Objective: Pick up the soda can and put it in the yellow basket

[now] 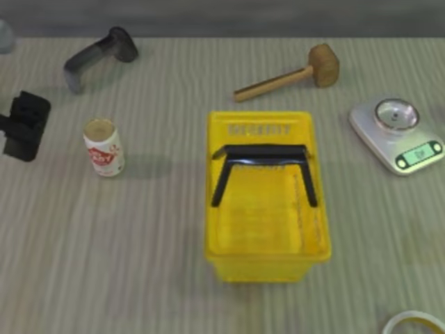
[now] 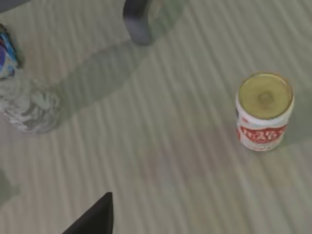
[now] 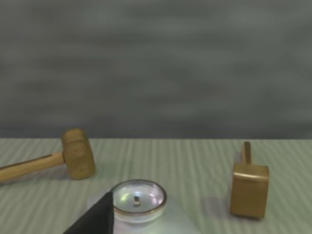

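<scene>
Left of the large yellow perforated plastic basket [image 1: 268, 202], well apart from it, the small white soda can with red markings [image 1: 103, 147] stands upright on the tabletop. Left claw [image 1: 26, 125] hangs nearby; whether wide or narrow I cannot tell. Best approach: centre over the can's body, descend squarely, grip mid-height.

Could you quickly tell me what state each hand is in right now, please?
Left hand: at the table's left edge, beside the soda can, holding nothing; open or shut cannot be told.
Right hand: not visible from above; state cannot be told.
</scene>
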Available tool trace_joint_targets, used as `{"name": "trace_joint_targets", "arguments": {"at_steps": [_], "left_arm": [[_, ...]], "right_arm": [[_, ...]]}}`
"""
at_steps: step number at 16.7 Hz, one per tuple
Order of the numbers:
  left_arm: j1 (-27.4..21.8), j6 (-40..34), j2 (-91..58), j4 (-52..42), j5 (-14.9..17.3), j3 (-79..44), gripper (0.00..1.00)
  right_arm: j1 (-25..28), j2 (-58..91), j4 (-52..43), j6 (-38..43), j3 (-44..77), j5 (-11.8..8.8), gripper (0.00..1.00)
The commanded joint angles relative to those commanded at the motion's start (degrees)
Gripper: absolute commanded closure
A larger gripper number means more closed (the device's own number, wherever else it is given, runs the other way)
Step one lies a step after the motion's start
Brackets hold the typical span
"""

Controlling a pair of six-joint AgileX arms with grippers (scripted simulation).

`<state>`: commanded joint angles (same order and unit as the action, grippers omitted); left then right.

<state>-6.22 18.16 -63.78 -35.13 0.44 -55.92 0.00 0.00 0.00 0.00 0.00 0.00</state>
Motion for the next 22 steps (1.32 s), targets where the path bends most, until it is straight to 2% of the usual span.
{"name": "trace_joint_targets", "arguments": {"at_steps": [6,11,15,22], "left_arm": [[-2.5,9.4,-38.2,-19.2,-0.5,-31.5,0.00],[-4.4,15.2,-60.7,-30.5,-0.4,-50.2,0.00],[-5.3,17.4,-68.6,-34.7,-0.2,-56.7,0.00],[-5.2,17.6,-69.3,-33.8,-0.2,-56.1,0.00]], "right_arm": [[0.0,0.0,0.0,0.0,0.0,0.0,0.00],[0.0,0.0,0.0,0.0,0.0,0.0,0.00],[0.0,0.0,0.0,0.0,0.0,0.0,0.00],[0.0,0.0,0.0,0.0,0.0,0.0,0.00]]}}
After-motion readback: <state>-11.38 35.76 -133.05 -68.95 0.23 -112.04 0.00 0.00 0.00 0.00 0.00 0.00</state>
